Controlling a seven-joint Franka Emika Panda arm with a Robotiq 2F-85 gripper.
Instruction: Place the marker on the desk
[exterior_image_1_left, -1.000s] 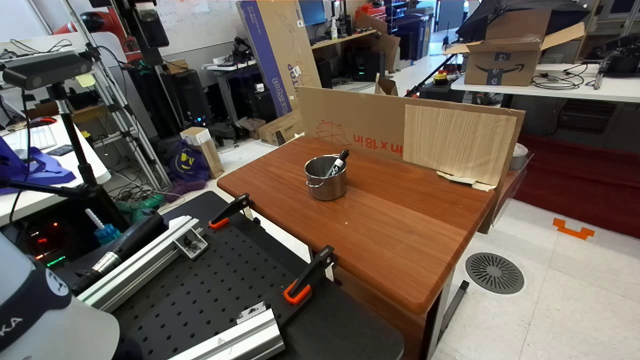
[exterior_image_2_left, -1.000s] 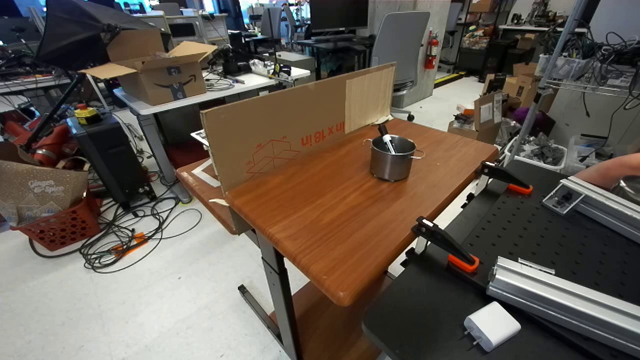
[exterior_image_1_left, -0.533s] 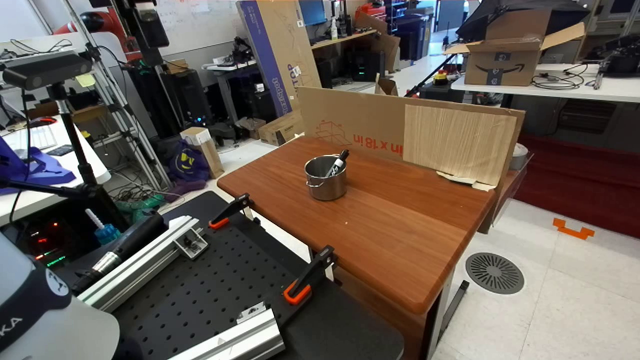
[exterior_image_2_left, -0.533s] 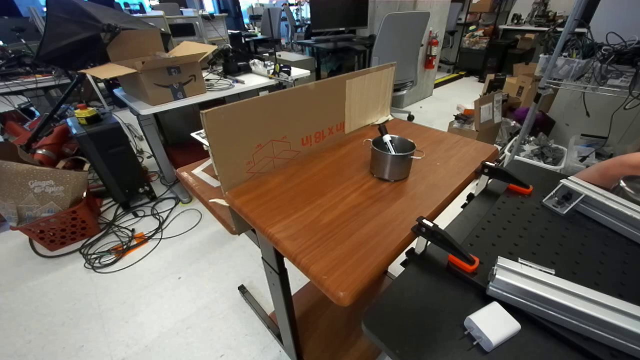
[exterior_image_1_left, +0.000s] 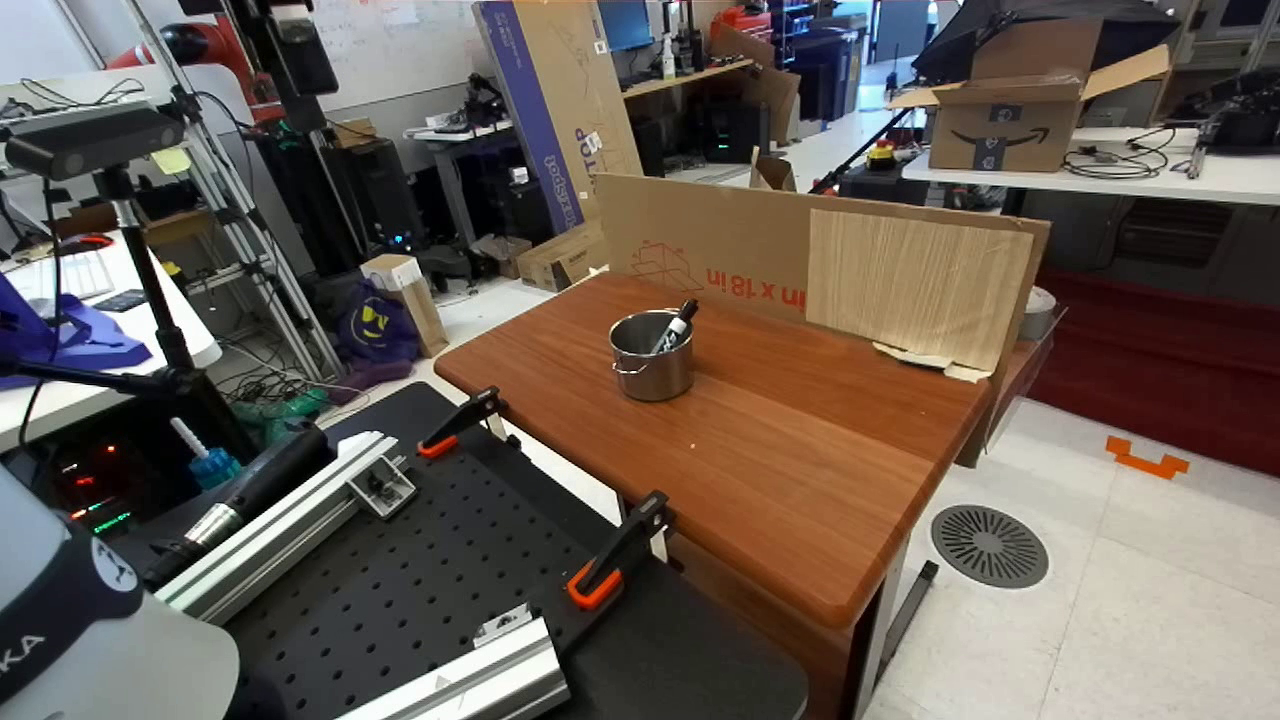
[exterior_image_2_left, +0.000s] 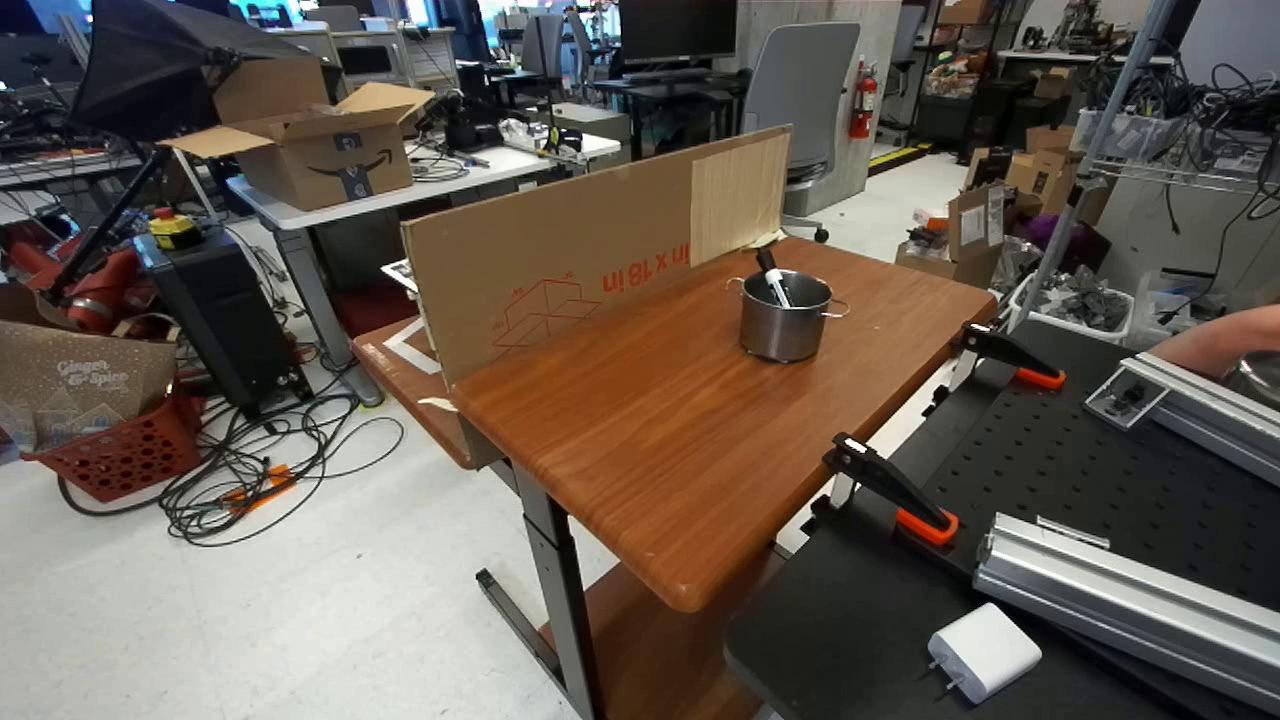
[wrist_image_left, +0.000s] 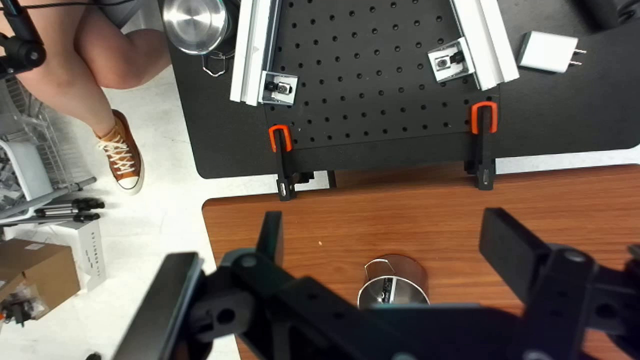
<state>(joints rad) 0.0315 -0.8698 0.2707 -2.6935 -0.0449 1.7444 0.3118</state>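
Observation:
The marker (exterior_image_1_left: 676, 326) is black and white with a black cap. It leans inside the grey metal cup (exterior_image_1_left: 655, 379), its cap end sticking out over the rim. Both show in the other exterior view too, marker (exterior_image_2_left: 773, 277) and cup (exterior_image_2_left: 778, 337). The cup stands on the reddish-brown desk (exterior_image_1_left: 800, 470). In the wrist view my gripper (wrist_image_left: 389, 235) is open and empty, its fingers wide apart above the desk. Part of the marker (wrist_image_left: 388, 289) and cup (wrist_image_left: 407, 267) shows between them; the gripper body hides the rest. The gripper is near the top left of the first exterior view and outside the second.
A cardboard panel (exterior_image_1_left: 700, 235) stands along the desk's far edge. The black perforated board (exterior_image_1_left: 440, 560) adjoins the near edge, with two orange-tipped clamps (exterior_image_1_left: 615, 560) and metal rails (exterior_image_2_left: 1120, 590). A white charger (exterior_image_2_left: 985, 652) lies on it. A person's leg (wrist_image_left: 65, 75) is beside it.

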